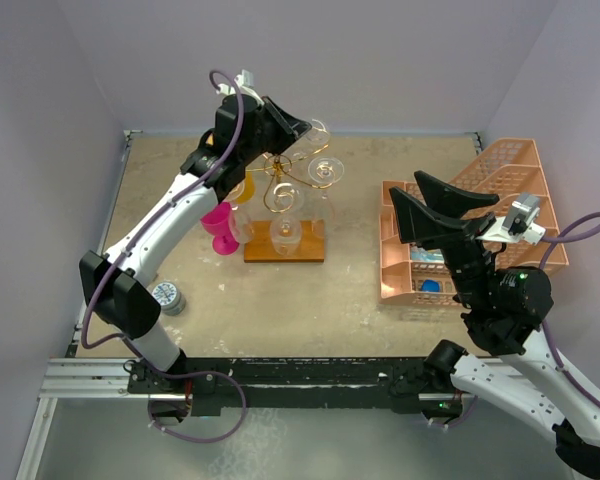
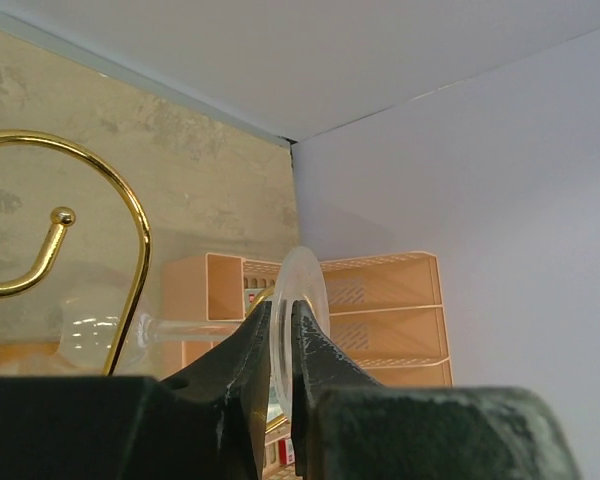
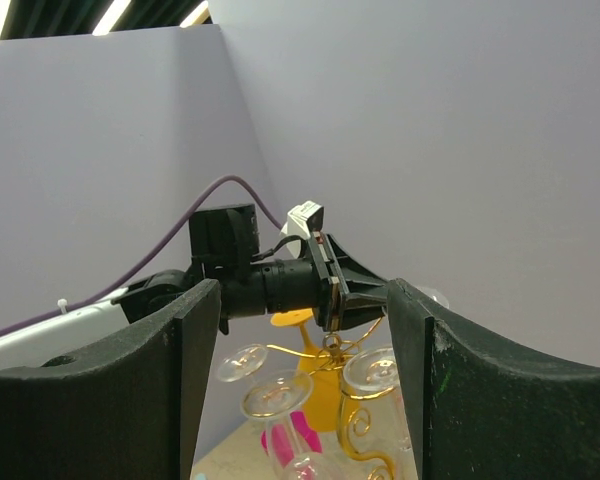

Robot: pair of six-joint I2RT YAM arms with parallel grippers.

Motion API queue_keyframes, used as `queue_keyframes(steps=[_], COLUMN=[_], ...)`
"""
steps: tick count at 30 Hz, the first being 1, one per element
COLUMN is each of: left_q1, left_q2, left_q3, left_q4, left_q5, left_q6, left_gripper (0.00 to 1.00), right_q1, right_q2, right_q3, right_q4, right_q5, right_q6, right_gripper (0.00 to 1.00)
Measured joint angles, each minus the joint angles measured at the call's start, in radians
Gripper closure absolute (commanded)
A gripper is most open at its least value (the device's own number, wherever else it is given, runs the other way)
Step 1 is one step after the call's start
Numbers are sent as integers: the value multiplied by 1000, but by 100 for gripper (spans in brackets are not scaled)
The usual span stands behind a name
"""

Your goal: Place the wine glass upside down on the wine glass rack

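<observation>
The wine glass rack (image 1: 283, 190) is gold wire with scroll arms on a brown wooden base (image 1: 313, 243). Clear glasses hang on it upside down (image 1: 325, 170). My left gripper (image 1: 310, 130) is at the top of the rack, shut on the round foot of a clear wine glass (image 2: 302, 285). The glass's stem (image 2: 185, 328) runs left behind a gold scroll arm (image 2: 135, 225). My right gripper (image 1: 408, 190) is open and empty, raised right of the rack. In the right wrist view the rack (image 3: 365, 440) and left gripper (image 3: 365, 290) show between its fingers (image 3: 195, 390).
A yellow glass (image 1: 242, 186) and a pink glass (image 1: 220, 226) are on the left side of the rack. A salmon-pink tiered organizer (image 1: 500, 200) stands at the right. A small blue-white round object (image 1: 167, 296) lies near the left arm. Walls close in the back and sides.
</observation>
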Motion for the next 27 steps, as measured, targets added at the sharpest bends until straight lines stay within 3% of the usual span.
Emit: queue_keyframes(steps=[15, 27], left_q1=[27, 47], left_q2=[-34, -107], left_q3=[0, 77], left_q4=[-82, -182], left_q5=[-26, -58], left_q6=[89, 237], left_gripper=[65, 61], right_q1=[0, 0], right_q2=[0, 1], right_q3=[0, 0], right_q4=[0, -2], right_q5=[0, -1], right_q6=[1, 35], right_gripper=[30, 29])
